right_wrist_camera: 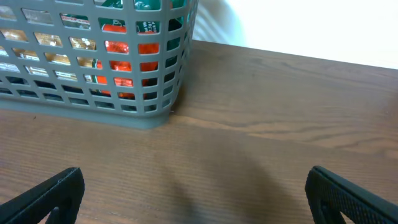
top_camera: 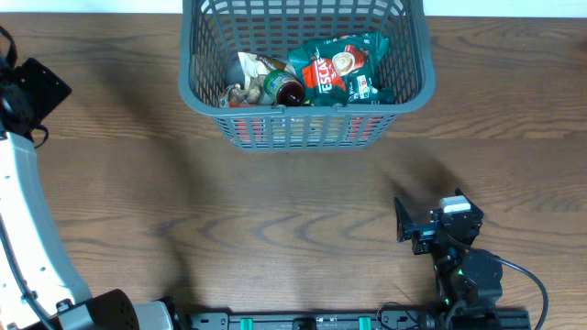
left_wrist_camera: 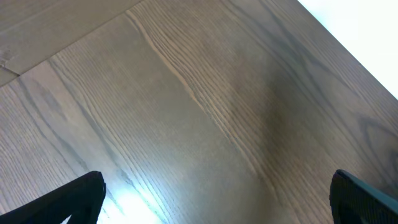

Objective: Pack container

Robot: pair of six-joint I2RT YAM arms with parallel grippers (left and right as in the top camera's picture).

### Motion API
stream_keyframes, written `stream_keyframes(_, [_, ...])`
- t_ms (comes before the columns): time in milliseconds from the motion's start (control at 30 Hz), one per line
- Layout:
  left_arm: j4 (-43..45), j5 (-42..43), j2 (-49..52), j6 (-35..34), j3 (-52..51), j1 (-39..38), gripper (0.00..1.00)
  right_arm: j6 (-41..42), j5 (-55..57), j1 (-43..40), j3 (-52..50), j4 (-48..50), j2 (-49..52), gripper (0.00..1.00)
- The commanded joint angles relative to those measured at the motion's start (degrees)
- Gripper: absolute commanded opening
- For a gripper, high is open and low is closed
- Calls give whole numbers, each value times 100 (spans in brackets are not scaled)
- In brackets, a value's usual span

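Note:
The container [top_camera: 307,112], a grey slotted basket, stands at the far middle of the wooden table. Inside lie a green coffee packet [top_camera: 344,69], a dark bottle [top_camera: 284,89] and a pale packet [top_camera: 246,81]. In the right wrist view the container [right_wrist_camera: 93,102] fills the upper left, with red and green packaging showing through its slots. My right gripper [right_wrist_camera: 196,193] is open over bare wood, short of the basket's near right corner. My left gripper [left_wrist_camera: 217,199] is open too, above bare wood at the table's far left, with nothing between its fingers.
From overhead, the left arm [top_camera: 27,211] rises along the left edge, its gripper [top_camera: 38,90] level with the basket's front. The right gripper [top_camera: 408,222] sits near the front right. The table's back edge runs just behind the basket.

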Motion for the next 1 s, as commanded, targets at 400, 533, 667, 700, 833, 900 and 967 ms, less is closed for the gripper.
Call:
stream_keyframes(400, [-15,-70,-7,-33,-17,24,99,90,59,-103,-70,17,-55,99])
stream_keyframes(533, [-15,-70,-7,-33,-17,24,98,90,59,-103,-70,17,-55,99])
stream_keyframes(667, [-15,-70,-7,-33,-17,24,99,90,61,-103,-70,17,-55,99])
stream_keyframes(700, [-15,-70,-7,-33,-17,24,99,90,59,-103,-70,17,-55,99])
stream_keyframes(833, [-11,-72,-15,-28,-17,26,99,90,59,-103,-70,17,-55,99])
stream_keyframes(900, [116,-162,-59,-28,-17,26,99,90,59,-103,-70,17,-55,99])
stream_keyframes(967, [249,-157,-166,-33,-17,22,99,90,61,-103,-70,17,-55,99])
